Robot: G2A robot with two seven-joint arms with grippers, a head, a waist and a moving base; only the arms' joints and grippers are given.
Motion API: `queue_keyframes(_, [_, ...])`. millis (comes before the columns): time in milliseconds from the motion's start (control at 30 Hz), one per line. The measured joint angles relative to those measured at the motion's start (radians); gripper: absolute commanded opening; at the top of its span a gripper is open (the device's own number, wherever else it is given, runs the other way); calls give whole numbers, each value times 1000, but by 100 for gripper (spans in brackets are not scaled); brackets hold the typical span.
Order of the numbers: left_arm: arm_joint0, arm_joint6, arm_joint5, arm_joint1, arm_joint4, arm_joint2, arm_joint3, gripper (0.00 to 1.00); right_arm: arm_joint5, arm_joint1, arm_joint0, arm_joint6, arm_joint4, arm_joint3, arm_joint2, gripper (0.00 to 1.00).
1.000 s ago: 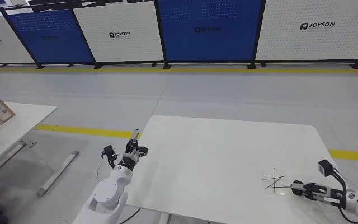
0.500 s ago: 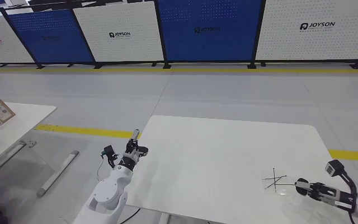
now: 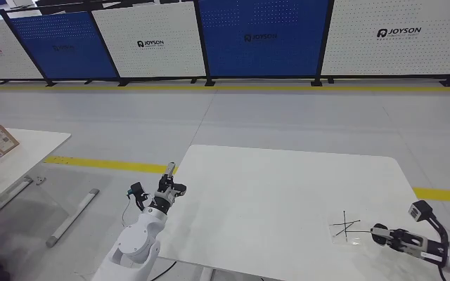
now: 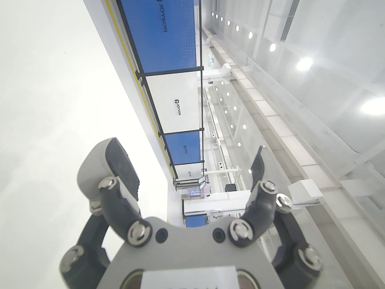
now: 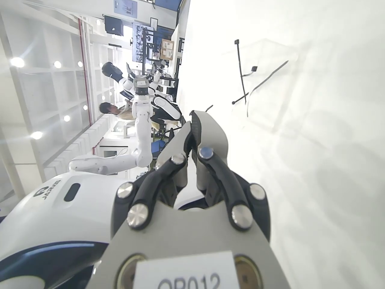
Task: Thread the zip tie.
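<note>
The ties (image 3: 345,227) by the table's (image 3: 281,197) near right corner looked light, thin and springy, best pinched mid-strap. The left gripper (image 4: 189,154) gaped apart; the right gripper (image 5: 192,118) was pressed together.

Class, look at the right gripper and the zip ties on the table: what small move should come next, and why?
Probably keep the right gripper shut and ease its zip tie toward the others to thread it. Its jaws are shut on the end of one tie, which sticks out toward the others on the table; the left gripper is open and far off.
</note>
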Motion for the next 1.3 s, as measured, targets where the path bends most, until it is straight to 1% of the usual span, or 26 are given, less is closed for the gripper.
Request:
queue_keyframes(100, [0,0,0,0,0,0,0,100,0,-3,-21,-47,-4,-38,-1,0])
queue_keyframes(133, [0,0,0,0,0,0,0,100,0,-3,-39,-72,10,-68,9,0])
queue_keyframes(200, [0,0,0,0,0,0,0,100,0,-4,-76,-86,57,-123,38,0])
queue_keyframes(233, [0,0,0,0,0,0,0,100,0,-3,-105,-83,94,-163,64,0])
queue_keyframes(300, [0,0,0,0,0,0,0,100,0,-2,-151,-83,132,-226,108,0])
queue_keyframes(333, [0,0,0,0,0,0,0,100,0,-3,-184,-88,144,-271,136,0])
queue_keyframes(433, [0,0,0,0,0,0,0,100,0,-8,-267,-111,153,-382,187,0])
queue_keyframes(500, [0,0,0,0,0,0,0,100,0,-15,-312,-144,132,-441,197,0])
queue_keyframes(533, [0,0,0,0,0,0,0,100,0,-21,-338,-174,112,-474,192,0])
queue_keyframes(567, [0,0,0,0,0,0,0,100,0,-25,-352,-191,102,-492,187,0])
queue_keyframes(633, [0,0,0,0,0,0,0,100,0,-27,-358,-200,98,-500,184,0])
queue_keyframes(1100, [0,0,0,0,0,0,0,100,0,-28,-358,-204,94,-500,179,0])
queue_keyframes(1167, [0,0,0,0,0,0,0,100,0,-37,-367,-262,72,-512,145,0])
queue_keyframes(1200, [0,0,0,0,0,0,0,100,0,-42,-370,-293,78,-519,132,0])
queue_keyframes(1233, [0,0,0,0,0,0,0,100,0,-49,-373,-336,96,-530,126,0])
queue_keyframes(1300, [0,0,0,0,0,0,0,100,0,-60,-384,-398,100,-561,133,0])
